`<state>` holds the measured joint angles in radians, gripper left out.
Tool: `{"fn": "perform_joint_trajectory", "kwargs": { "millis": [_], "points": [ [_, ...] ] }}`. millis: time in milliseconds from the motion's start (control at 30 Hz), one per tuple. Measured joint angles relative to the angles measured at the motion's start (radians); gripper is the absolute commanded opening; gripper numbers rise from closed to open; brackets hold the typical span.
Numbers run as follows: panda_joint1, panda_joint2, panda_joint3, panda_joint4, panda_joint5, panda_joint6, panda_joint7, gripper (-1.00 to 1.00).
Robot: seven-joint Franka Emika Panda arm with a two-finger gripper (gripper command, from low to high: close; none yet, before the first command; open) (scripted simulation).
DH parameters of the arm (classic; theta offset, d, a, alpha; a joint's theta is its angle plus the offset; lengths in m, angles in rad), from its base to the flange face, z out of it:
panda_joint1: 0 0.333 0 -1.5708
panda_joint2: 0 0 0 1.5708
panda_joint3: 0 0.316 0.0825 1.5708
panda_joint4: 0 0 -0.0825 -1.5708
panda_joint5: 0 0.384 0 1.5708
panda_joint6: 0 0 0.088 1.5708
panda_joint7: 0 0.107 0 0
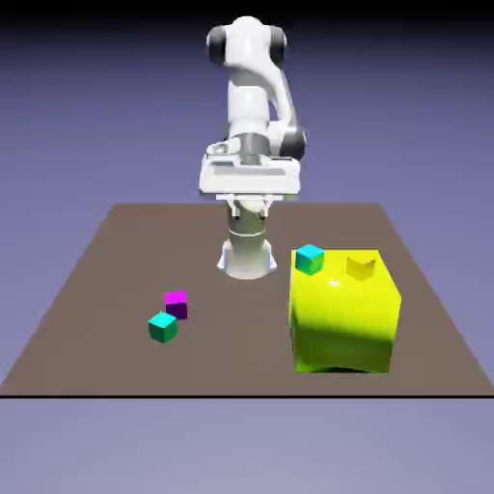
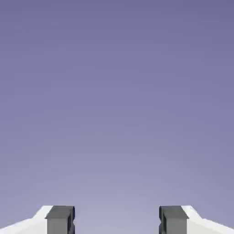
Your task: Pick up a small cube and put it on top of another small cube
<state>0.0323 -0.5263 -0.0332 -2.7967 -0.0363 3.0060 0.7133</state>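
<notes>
On the brown table's left part lie two small cubes: a magenta cube (image 1: 176,304) and, touching its near-left corner, a teal cube (image 1: 162,327). Another small teal cube (image 1: 309,259) and a small yellow cube (image 1: 361,266) rest on top of a large yellow-green block (image 1: 343,314) at the exterior view's right. My gripper (image 1: 249,205) hangs high in front of the robot's base. In the hand view my gripper (image 2: 117,221) stands open, its grey fingertips (image 2: 60,220) wide apart with only the backdrop between them.
The large yellow-green block rises well above the table (image 1: 116,260) on the right side. The robot's white base (image 1: 247,256) stands at the back middle, just left of the block.
</notes>
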Motion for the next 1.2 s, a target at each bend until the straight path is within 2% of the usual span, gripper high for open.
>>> {"fn": "perform_joint_trajectory", "kwargs": {
  "millis": [767,833,1000,1033,1100,1200],
  "points": [
    [0.388,0.834,-0.633,0.254,-0.692,-0.592,-0.529,0.0],
    [0.394,0.846,-0.642,0.257,-0.702,-0.601,-0.536,0.0],
    [0.32,1.027,-0.629,0.274,-0.727,-0.425,-0.498,0.0],
    [0.31,1.051,-0.627,0.276,-0.731,-0.401,-0.492,-1.0],
    [0.31,1.051,-0.627,0.276,-0.73,-0.401,-0.493,-1.0],
    [0.354,0.943,-0.635,0.266,-0.714,-0.507,-0.517,-1.0]
  ]
}}
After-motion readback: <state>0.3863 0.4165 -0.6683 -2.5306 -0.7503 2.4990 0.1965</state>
